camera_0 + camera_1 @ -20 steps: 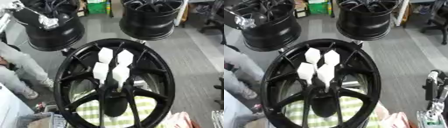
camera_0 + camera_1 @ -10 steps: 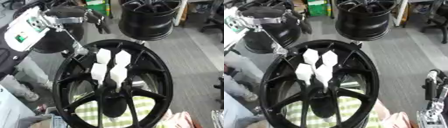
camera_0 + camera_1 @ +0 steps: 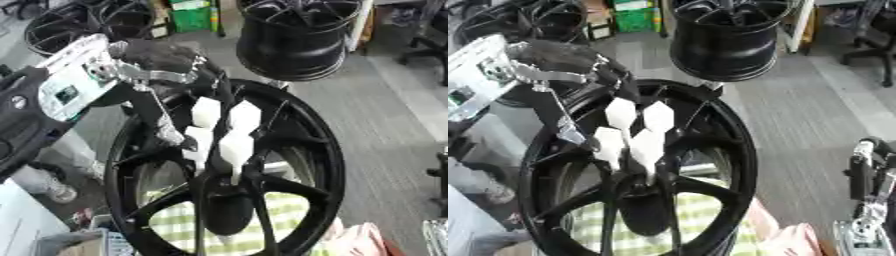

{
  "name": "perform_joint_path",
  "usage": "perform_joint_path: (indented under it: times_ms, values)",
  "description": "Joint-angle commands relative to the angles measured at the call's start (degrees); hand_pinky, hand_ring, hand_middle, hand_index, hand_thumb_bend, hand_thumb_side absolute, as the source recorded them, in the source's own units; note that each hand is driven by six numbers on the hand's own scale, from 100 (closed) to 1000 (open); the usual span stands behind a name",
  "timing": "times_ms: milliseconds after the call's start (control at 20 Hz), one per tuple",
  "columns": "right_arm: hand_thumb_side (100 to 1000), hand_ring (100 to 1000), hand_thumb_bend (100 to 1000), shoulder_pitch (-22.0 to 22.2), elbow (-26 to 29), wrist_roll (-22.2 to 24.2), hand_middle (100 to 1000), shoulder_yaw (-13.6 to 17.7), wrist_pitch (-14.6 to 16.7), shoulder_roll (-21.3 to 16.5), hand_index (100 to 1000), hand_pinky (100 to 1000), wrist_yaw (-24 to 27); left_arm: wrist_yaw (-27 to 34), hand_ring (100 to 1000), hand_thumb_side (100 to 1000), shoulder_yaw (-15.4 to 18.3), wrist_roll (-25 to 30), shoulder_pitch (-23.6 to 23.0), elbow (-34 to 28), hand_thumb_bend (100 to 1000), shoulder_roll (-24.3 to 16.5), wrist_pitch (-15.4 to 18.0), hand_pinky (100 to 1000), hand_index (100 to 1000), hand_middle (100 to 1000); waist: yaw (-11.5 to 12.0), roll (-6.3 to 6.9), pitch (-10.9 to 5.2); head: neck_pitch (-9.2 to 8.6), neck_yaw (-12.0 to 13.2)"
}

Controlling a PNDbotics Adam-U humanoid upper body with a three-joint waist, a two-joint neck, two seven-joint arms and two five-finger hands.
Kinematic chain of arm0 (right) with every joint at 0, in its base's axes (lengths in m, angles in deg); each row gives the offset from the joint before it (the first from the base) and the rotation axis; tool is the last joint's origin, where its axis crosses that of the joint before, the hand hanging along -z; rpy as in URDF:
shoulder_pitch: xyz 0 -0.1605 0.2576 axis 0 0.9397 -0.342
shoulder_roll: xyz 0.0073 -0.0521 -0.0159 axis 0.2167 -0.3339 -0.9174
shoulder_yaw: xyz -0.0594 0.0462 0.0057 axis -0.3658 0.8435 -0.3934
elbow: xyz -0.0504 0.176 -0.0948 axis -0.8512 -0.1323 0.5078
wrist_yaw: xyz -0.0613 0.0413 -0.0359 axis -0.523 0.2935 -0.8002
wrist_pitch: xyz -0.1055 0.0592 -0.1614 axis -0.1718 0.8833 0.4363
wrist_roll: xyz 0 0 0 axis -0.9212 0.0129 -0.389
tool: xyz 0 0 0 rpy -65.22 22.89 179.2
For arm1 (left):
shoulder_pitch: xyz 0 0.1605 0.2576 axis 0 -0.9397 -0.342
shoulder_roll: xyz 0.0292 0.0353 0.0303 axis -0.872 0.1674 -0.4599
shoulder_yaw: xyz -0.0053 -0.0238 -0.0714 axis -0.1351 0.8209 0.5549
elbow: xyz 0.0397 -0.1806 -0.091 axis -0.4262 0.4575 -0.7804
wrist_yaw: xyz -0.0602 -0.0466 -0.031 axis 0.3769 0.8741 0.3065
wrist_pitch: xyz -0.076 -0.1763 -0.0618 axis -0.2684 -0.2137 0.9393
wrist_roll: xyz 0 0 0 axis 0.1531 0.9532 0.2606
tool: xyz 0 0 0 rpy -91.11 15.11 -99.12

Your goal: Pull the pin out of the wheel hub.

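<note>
A glossy black wheel hub (image 3: pixel 297 150) filled the centre and lower half of the frame, standing tilted with its open face toward the camera, spokes running in to a dark centre low in the picture. Four white, blocky pins (image 3: pixel 225 131) stood clustered just above that centre, two higher and two lower, their narrow ends pointing down toward the hub's middle.

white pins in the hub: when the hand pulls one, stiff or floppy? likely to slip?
Probably stiff: the four white pins stand straight out of the black wheel, none sagging. Their faceted, tapered heads look smooth, so fingers may slide off. The left hand is right beside them, and since they are tightly clustered, it would likely bump a neighbouring one.
</note>
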Motion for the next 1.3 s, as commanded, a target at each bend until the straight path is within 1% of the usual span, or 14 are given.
perform_joint_path:
  times_ms: [50,350,550,750,950,1150,1300]
  values:
    - [786,686,100,-0.38,0.57,0.15,770,0.11,0.14,-1.2,815,471,-0.36,-2.21,700,545,-0.13,20.02,0.41,-0.12,536,-0.9,20.01,725,870,790,0.09,-0.17,-0.58,-0.15,-0.04]
    - [787,685,100,-0.35,0.58,0.13,770,0.15,0.13,-1.19,815,471,-0.34,-3.89,675,488,-0.46,20.02,-0.21,0.69,523,-0.75,20.01,699,861,776,0.17,-0.2,-0.53,-0.15,0.03]
    - [787,685,100,-0.35,0.56,0.17,769,0.12,0.12,-1.18,815,471,-0.31,-4.24,653,476,-0.74,20.02,-0.41,1.2,498,-0.43,20.01,681,847,759,0.14,-0.24,-0.52,-0.15,0.05]
    - [787,685,100,-0.35,0.55,0.15,769,0.12,0.11,-1.2,815,470,-0.28,-4.26,626,471,-1.65,20.02,-0.54,1.58,458,-0.03,20.01,662,831,736,0.11,-0.22,-0.52,-0.15,0.15]
    - [787,685,100,-0.35,0.5,0.19,769,0.08,0.15,-1.2,815,471,-0.25,-4.68,607,478,-2.78,20.02,-0.58,1.71,441,0.49,20.01,643,821,713,0.07,-0.18,-0.53,-0.15,0.14]
    - [787,685,100,-0.32,0.49,0.16,769,0.1,0.15,-1.23,815,470,-0.23,-5.72,588,489,-3.78,20.02,-0.73,1.67,448,0.57,20.01,623,813,694,0.08,-0.17,-0.52,-0.15,0.14]
    - [787,685,100,-0.3,0.47,0.17,769,0.12,0.15,-1.24,815,470,-0.23,-6.15,581,484,-3.64,20.02,-0.77,1.36,455,0.27,20.01,615,810,690,0.18,-0.17,-0.55,-0.15,0.03]
